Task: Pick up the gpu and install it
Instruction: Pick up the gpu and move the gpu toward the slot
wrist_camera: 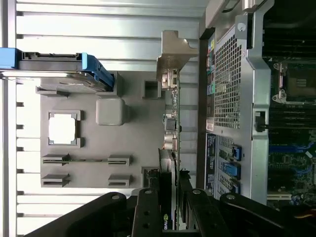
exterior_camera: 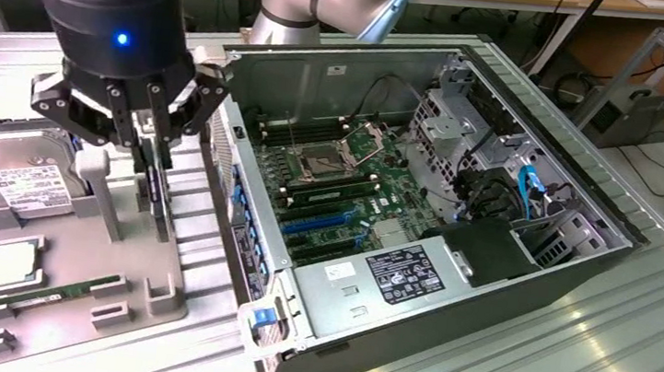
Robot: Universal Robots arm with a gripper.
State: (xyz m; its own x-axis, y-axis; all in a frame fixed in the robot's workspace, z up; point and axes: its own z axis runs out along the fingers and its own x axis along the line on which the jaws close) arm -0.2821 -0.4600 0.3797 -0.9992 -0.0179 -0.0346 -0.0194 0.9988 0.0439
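Both my fingers [exterior_camera: 156, 135] are drawn in partway and clamped on the graphics card [exterior_camera: 160, 198], one against each flat face near its upper edge. The card hangs upright, its lower edge up out of its slot in the grey tray [exterior_camera: 115, 251], so it has left the tray. From my wrist I see the card edge-on, with its silver end bracket [wrist_camera: 174, 52] at the end far from my fingers. The tray lies just beside the computer case [exterior_camera: 355, 87], and the card is above the part of the tray nearest the case. Farther from the case, the same tray holds a hard drive [exterior_camera: 18, 176], a square processor [exterior_camera: 5, 265] and a thin green memory stick [exterior_camera: 49, 297]. The case lies on its side, open, with its circuit board [exterior_camera: 345, 187] showing, on the ribbed metal counter [exterior_camera: 610, 363].
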